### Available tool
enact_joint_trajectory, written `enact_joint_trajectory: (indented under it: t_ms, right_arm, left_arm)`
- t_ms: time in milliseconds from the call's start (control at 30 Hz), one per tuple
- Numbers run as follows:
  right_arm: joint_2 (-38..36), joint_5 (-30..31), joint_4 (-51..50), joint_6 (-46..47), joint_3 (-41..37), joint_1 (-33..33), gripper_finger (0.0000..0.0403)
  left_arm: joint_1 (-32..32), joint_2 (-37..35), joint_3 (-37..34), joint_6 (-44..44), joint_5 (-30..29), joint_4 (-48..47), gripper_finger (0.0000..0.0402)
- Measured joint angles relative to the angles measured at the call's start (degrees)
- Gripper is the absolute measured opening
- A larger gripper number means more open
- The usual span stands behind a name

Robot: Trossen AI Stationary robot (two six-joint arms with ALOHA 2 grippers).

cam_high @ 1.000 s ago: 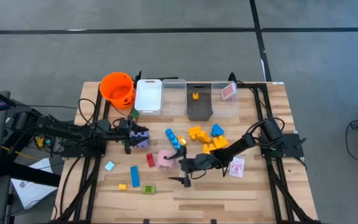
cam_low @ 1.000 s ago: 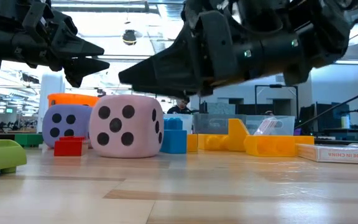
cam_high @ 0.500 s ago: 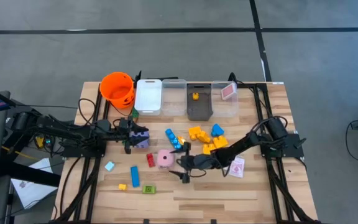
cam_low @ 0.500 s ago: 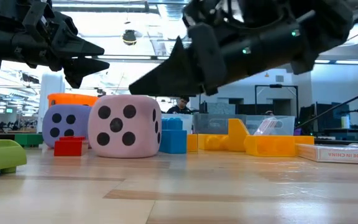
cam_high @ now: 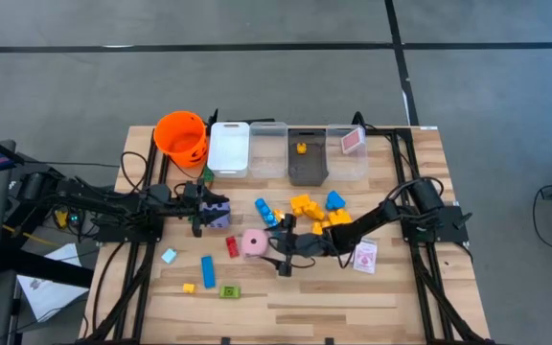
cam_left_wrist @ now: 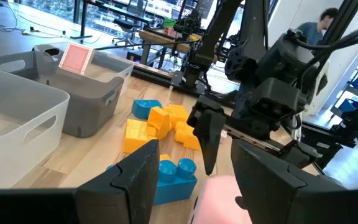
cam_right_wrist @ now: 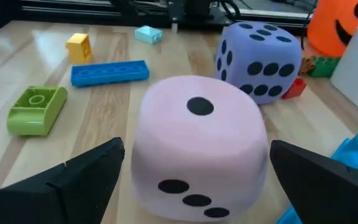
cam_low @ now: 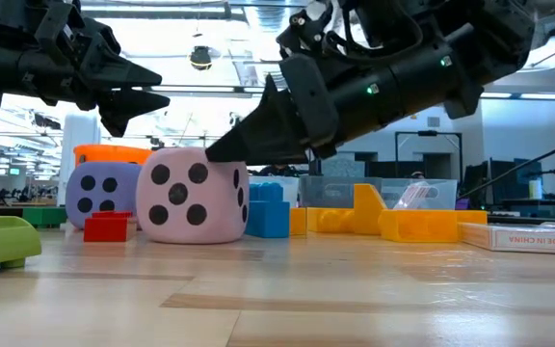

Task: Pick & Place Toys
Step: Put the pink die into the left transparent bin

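A pink dotted die (cam_high: 253, 243) rests on the table, also large in the right wrist view (cam_right_wrist: 197, 146). My right gripper (cam_high: 274, 249) is open, with one finger on either side of the pink die (cam_low: 193, 196), close to its sides. A purple dotted die (cam_high: 218, 212) rests on the table to the left. My left gripper (cam_high: 197, 213) hovers open and empty just above it (cam_low: 128, 96). Yellow blocks (cam_high: 314, 213), blue blocks (cam_high: 269, 213), a red block (cam_high: 231, 246) and a pink-white card (cam_high: 365, 257) lie on the table.
An orange bucket (cam_high: 181, 134), a white bin (cam_high: 229, 147), a clear bin (cam_high: 267, 149), a grey bin (cam_high: 307, 158) and a clear bin holding a pink card (cam_high: 351, 144) line the far edge. A long blue block (cam_high: 207, 270), a green block (cam_high: 230, 290) and small pieces lie near left.
My right gripper has gone down and toward the table's far edge, up to the pink die, its open fingers now on either side of the die. My left arm has kept still.
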Motion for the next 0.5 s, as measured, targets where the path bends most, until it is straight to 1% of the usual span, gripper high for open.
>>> enact_joint_trajectory:
  t_ms: [333,400,500]
  right_arm:
    - [0.0,-1.1,-1.1,0.0,0.0,0.0,0.04]
    - [0.0,-1.1,-1.1,0.0,0.0,0.0,0.04]
    - [0.0,-1.1,-1.1,0.0,0.0,0.0,0.04]
  left_arm:
    - [0.0,0.0,0.0,-0.6,0.2,-0.1,0.0192]
    - [0.0,0.0,0.0,-2.7,2.9,-1.5,0.0192]
    - [0.0,0.0,0.0,-7.0,10.6,-5.9,0.0192]
